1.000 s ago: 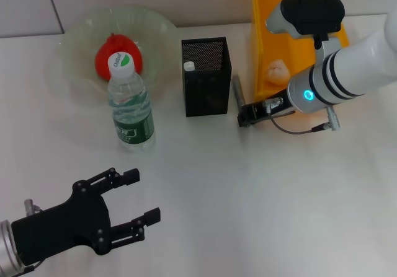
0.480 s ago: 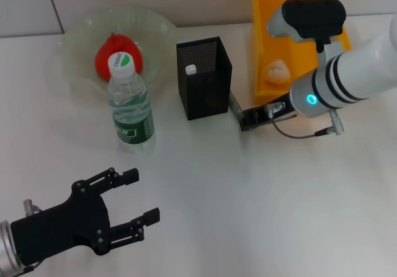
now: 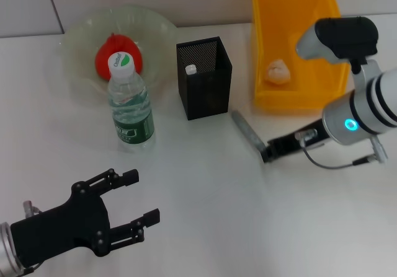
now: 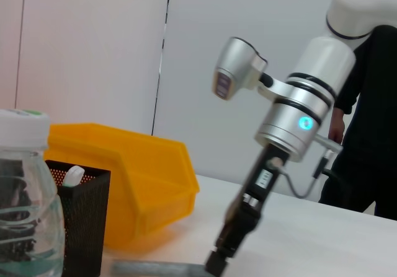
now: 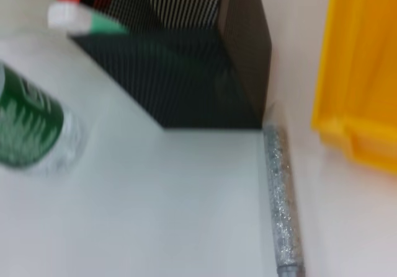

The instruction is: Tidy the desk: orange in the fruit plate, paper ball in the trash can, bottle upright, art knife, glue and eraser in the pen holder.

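The grey art knife [image 3: 248, 132] lies on the white desk, in front of the black mesh pen holder [image 3: 205, 79]. My right gripper [image 3: 268, 153] is shut on the knife's near end, low over the desk. The right wrist view shows the knife [image 5: 282, 202] beside the holder [image 5: 205, 72]. A white glue cap [image 3: 191, 69] sticks up inside the holder. The bottle [image 3: 130, 103] stands upright. The orange [image 3: 116, 52] lies in the glass plate [image 3: 74, 35]. The paper ball [image 3: 277, 71] lies in the yellow bin [image 3: 298, 97]. My left gripper [image 3: 144, 195] is open and empty at the front left. No eraser shows.
The left wrist view shows the bottle [image 4: 25, 196], the pen holder [image 4: 80, 221], the yellow bin [image 4: 142, 178], the right gripper [image 4: 220, 261] and a person in black [image 4: 366, 134] behind the desk.
My right gripper has pulled back toward the front right, dragging the art knife away from the pen holder's side. The pen holder turned slightly. My left arm has not moved.
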Robot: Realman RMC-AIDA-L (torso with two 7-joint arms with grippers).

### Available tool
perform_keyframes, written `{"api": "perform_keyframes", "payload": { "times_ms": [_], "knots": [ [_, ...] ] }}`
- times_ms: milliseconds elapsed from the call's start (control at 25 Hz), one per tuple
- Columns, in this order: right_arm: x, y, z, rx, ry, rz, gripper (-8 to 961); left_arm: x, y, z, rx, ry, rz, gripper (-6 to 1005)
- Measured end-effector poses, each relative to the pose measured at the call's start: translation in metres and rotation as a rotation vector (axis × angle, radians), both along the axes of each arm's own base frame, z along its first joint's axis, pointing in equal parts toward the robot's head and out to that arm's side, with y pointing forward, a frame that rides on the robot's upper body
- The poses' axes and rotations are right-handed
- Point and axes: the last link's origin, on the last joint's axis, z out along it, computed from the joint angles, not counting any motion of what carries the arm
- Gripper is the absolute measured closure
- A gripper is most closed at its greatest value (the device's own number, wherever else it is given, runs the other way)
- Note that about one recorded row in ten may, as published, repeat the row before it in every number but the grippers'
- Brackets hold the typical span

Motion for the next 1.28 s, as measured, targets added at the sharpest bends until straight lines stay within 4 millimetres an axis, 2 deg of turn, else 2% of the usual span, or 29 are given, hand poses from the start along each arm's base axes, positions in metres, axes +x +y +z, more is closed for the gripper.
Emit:
{"api": "perform_keyframes", "payload": {
  "times_ms": [40,280,440,880,1280],
  "knots": [
    [0.004,-0.008,0.002,-0.027,-0.009,-0.010,814,0.000,0.000,0.000,0.000,0.000,-0.001,195],
    [0.011,-0.025,0.006,-0.079,-0.021,-0.032,815,0.001,0.001,0.000,-0.002,-0.002,-0.007,195],
    [0.009,-0.036,0.015,-0.087,-0.023,-0.023,816,0.002,0.001,0.000,-0.001,-0.004,-0.010,195],
    [0.002,-0.045,0.028,-0.125,0.036,0.038,815,0.004,0.003,0.001,-0.001,-0.007,-0.020,197],
    [0.005,-0.049,0.034,-0.149,0.042,0.057,816,0.006,0.004,0.001,-0.003,-0.010,-0.025,197]
  ]
}}
